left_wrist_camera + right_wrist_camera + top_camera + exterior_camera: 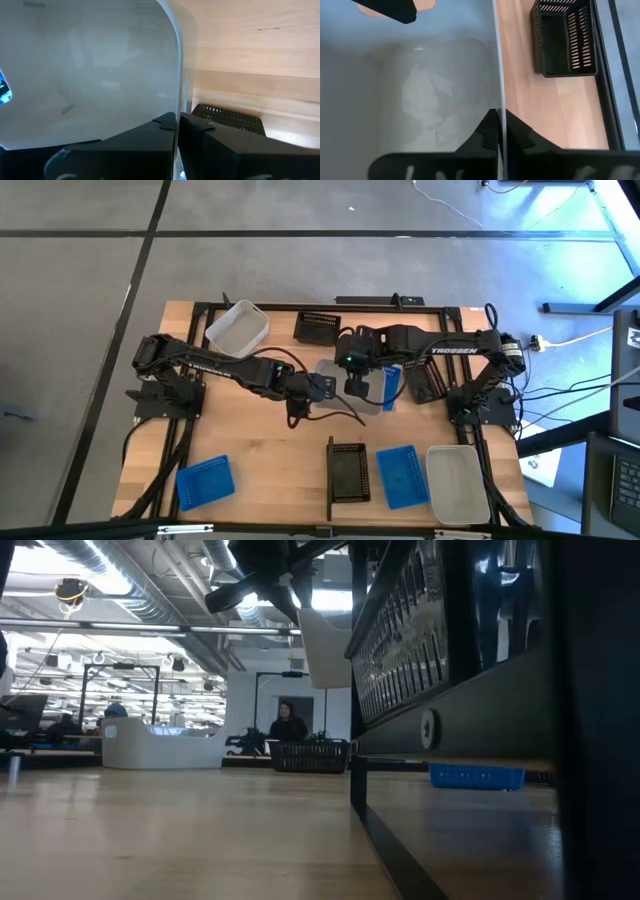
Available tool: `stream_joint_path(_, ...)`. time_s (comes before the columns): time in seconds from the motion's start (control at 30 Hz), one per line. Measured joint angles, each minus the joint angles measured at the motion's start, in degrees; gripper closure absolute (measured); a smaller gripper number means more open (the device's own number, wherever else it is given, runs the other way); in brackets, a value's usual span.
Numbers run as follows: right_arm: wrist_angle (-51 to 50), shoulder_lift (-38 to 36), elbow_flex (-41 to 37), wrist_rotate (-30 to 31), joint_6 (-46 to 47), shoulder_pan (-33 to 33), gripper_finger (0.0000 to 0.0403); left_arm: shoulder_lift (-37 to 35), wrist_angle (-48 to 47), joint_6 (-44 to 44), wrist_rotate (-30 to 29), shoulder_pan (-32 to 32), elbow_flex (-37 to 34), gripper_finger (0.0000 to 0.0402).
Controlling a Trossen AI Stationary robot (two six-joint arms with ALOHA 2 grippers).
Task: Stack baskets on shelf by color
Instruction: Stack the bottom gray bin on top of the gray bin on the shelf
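Observation:
A translucent white basket (342, 372) hangs over the middle of the table between my two arms; the low view shows it (325, 645) well above the tabletop. My left gripper (177, 118) and my right gripper (499, 115) are both shut on its walls. On the pale shelf (378, 505) near the front edge rest a black basket (349, 472), a blue basket (403, 476) and a white basket (458, 485), each on its bottom. My left gripper pinches one thin wall of the white basket (178, 75) at its rim, one finger inside the tub and one outside. The fingers slant downward from the table's left. The basket is lifted clear of the table. My right gripper pinches another wall of the same basket (499, 75) at the rim, one finger inside and one outside. The fingers come steeply from above, from the table's right side. The basket hangs clear above the wood.
Loose on the table lie a white basket (237, 327) and a black basket (318, 327) at the back, a black basket (428, 380) and a blue one (392, 385) by the right arm, and a blue basket (206, 480) at the front left.

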Motion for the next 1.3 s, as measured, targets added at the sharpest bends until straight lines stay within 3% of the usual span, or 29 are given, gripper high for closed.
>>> stream_joint_path(1.03,-0.15,-0.09,0.00,2.43,1.23,0.02,0.0403,0.00,1.91,-0.22,-0.42,0.00,-0.11,0.0401)
stream_joint_path(1.3,0.04,-0.09,0.00,2.99,2.07,0.00,0.0403,0.02,1.51,-0.24,-3.25,0.00,-0.11,0.0401)
